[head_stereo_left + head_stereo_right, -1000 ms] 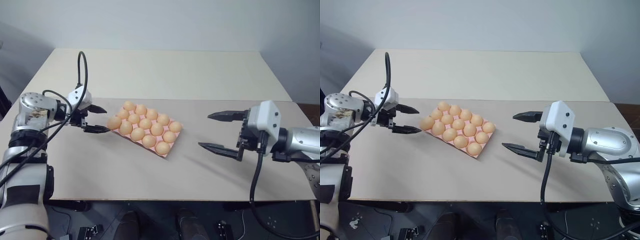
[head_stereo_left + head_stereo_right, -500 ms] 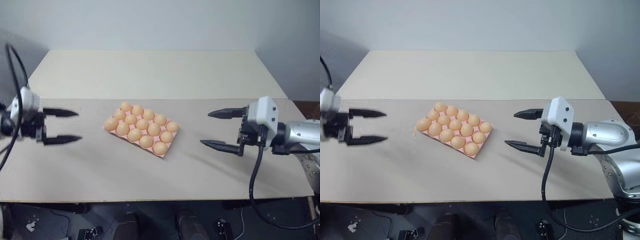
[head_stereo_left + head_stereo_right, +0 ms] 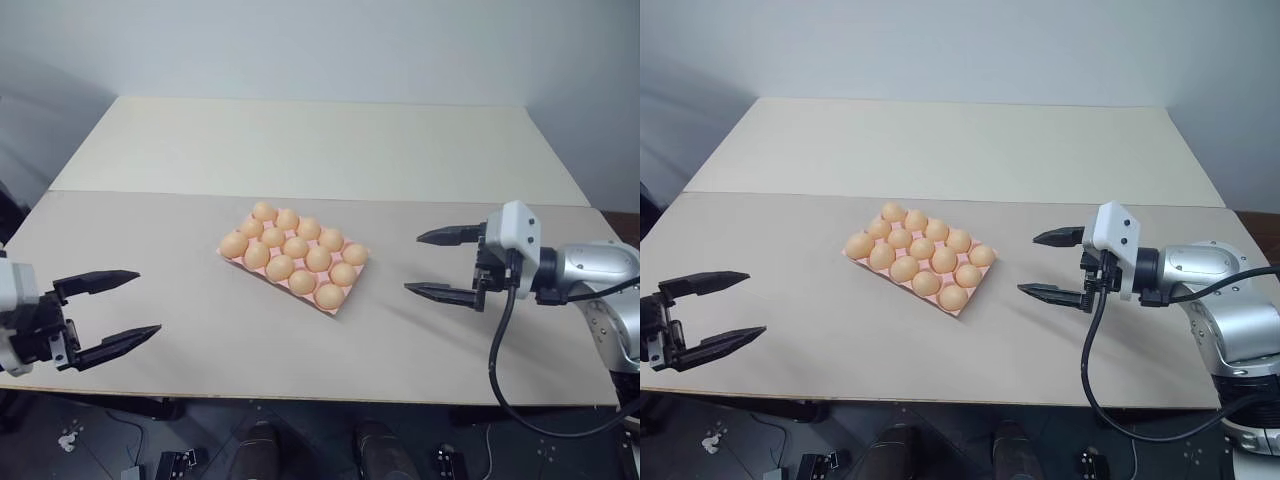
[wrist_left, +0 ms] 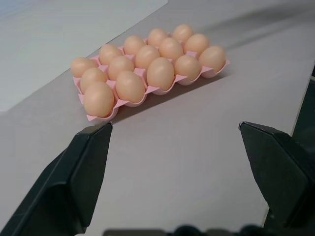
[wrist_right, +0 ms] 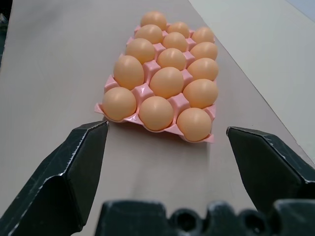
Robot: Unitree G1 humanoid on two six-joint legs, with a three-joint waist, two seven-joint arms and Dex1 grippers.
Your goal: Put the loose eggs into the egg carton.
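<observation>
A pale table (image 3: pixel 300 140) spread across the scene, its surface made of two boards meeting at a seam. Near the middle of the nearer board lay the egg carton (image 3: pixel 345 292), a pink tray turned at an angle to the table's edge. The eggs (image 3: pixel 295 247) filled every one of its cups, three rows of five. The right gripper (image 3: pixel 438 265) hovered to the carton's right, well apart from it, its black fingers spread wide and holding nothing. The left gripper (image 3: pixel 118 315) hung near the table's front left edge, farther from the carton, also wide and empty.
</observation>
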